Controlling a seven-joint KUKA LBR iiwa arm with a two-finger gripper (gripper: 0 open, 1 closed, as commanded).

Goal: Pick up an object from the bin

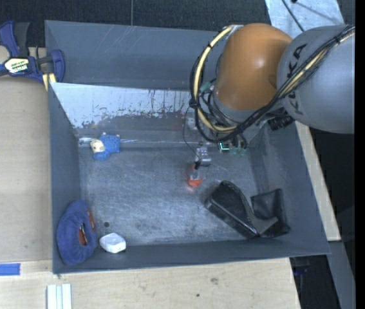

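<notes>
Orange wrist cover [253,66] on top; my gripper [199,161] over bin [137,192] centre
Small red bit [194,183] just beneath it; black item [243,210] near; can't tell gripper opening or grasp

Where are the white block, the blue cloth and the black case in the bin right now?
white block [112,243]: camera view, middle of its top.
blue cloth [68,234]: camera view, blue fabric left of its orange patch.
black case [233,208]: camera view, its long left part.
</notes>
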